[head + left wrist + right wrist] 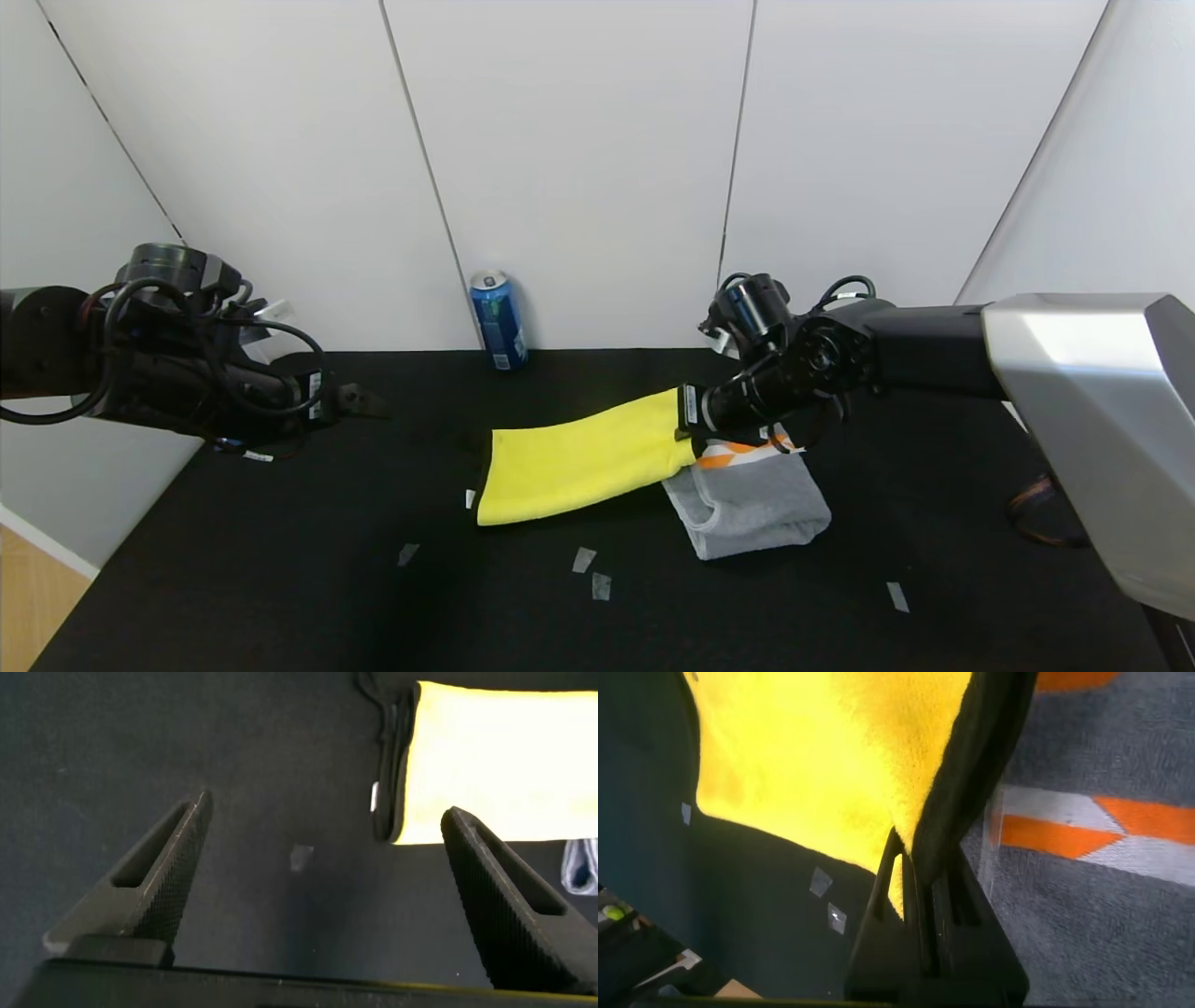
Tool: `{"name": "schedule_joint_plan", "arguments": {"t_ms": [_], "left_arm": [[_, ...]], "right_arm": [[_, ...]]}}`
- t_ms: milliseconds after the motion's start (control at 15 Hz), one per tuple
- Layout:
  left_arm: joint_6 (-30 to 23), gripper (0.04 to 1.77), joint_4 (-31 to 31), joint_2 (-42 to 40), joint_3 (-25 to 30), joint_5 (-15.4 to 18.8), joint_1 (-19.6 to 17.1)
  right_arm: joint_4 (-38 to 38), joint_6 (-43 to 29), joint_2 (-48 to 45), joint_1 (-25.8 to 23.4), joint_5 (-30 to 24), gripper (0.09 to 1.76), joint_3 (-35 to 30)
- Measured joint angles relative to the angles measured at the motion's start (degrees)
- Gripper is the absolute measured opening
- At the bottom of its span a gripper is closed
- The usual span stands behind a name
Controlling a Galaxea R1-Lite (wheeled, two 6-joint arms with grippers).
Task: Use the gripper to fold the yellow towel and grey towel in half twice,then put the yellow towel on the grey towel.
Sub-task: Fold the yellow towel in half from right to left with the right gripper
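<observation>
Yellow towel (583, 457) | right pincer (689, 422) clamps its edge, above grey towel (756, 504) | left pincer (359, 401) agape, aside

Evenly lit from overhead, soft and diffuse, with no hard shadows across the pale panelled back wall (579, 140). Barely any detail in the matte black tabletop (280, 579), darkest toward 7 o'clock in the head view. Faint shadow under the raised bright yellow fluffy microfibre towel (583, 455). Slight wide-angle bowing of wall seams toward the edges. Mild sheen on the silver arm casing (1092, 411) at 3 o'clock. Near-overexposed yellow pile in the left wrist view, at 2 o'clock. Soft, out-of-focus near foreground in both wrist views.
</observation>
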State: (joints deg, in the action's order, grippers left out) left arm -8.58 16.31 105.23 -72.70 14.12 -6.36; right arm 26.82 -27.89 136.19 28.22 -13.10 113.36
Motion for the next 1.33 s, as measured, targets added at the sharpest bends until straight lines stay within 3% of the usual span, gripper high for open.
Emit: {"name": "schedule_joint_plan", "arguments": {"t_ms": [533, 1333], "left_arm": [[-0.22, 1.72, -0.11, -0.21, 0.49, 0.49, 0.28], [-0.52, 1.72, -0.33, -0.41, 0.74, 0.61, 0.37]], "right_arm": [[1.67, 0.48, -1.46, -0.89, 0.06, 0.15, 0.01], [-6.81, 0.50, 0.66, 6.12, -0.50, 0.15, 0.54]]}}
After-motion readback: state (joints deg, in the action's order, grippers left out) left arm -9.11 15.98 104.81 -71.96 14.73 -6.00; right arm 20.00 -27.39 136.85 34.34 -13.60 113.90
